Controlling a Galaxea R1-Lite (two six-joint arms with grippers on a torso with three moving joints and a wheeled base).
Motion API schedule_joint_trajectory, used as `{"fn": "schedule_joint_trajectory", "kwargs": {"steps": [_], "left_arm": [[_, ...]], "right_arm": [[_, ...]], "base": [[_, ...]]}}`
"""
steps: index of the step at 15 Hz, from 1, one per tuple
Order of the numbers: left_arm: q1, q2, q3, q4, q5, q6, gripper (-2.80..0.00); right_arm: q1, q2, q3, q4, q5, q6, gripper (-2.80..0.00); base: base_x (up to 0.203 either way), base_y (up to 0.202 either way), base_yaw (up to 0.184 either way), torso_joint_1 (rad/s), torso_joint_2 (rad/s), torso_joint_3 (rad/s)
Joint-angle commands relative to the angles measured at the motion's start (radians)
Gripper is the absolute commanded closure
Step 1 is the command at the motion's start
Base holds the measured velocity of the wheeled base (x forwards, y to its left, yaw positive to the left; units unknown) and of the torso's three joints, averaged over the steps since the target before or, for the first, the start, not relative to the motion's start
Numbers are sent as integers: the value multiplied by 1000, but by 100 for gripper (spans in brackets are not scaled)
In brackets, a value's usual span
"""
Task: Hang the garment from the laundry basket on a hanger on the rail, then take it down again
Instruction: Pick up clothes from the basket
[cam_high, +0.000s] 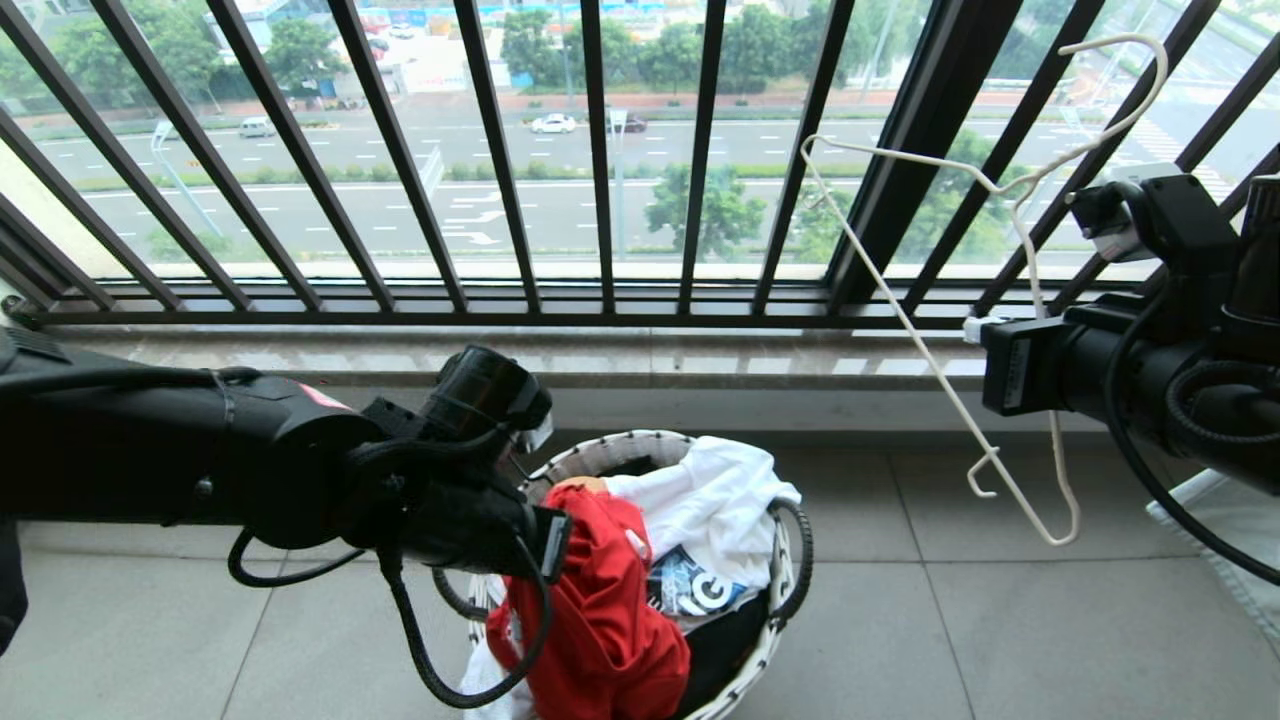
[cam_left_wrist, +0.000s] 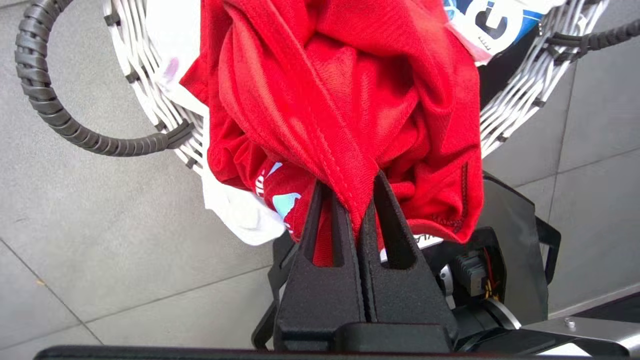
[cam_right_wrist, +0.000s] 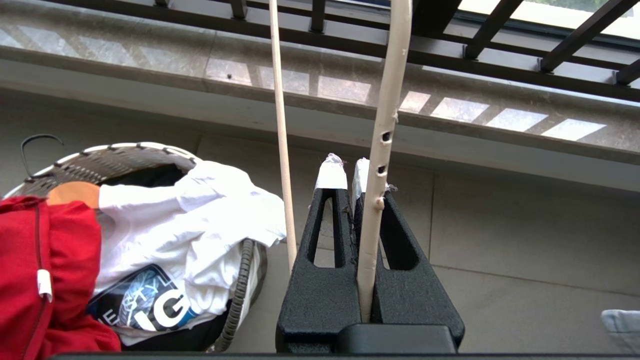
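The red garment (cam_high: 600, 610) rises in a bunch out of the laundry basket (cam_high: 620, 445), a round basket with a white woven rim on the tiled floor. My left gripper (cam_left_wrist: 350, 182) is shut on a fold of the garment (cam_left_wrist: 340, 100), just above the basket's near side. At the right, my right gripper (cam_high: 975, 330) holds the thin cream wire hanger (cam_high: 930, 370) in the air in front of the railing. Its jaws (cam_right_wrist: 346, 167) are shut on one wire of the hanger (cam_right_wrist: 382, 125). The rail is out of view.
A white T-shirt with a blue print (cam_high: 720, 500) and dark cloth lie in the basket beside the red one. The black barred balcony railing (cam_high: 600, 200) and a stone sill (cam_high: 500, 355) stand behind. Pale fabric (cam_high: 1230, 540) lies on the floor at the right edge.
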Motion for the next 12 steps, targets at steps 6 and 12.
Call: {"fn": "schedule_joint_trajectory", "kwargs": {"steps": [6, 12], "left_arm": [[-124, -44, 64, 132, 179, 70, 0], [-143, 183, 69, 158, 187, 75, 0]], "right_arm": [[-11, 0, -4, -2, -3, -1, 0], [-28, 2, -9, -2, -2, -2, 0]], "base": [[0, 0, 0, 0, 0, 0], [0, 0, 0, 0, 0, 0]]}}
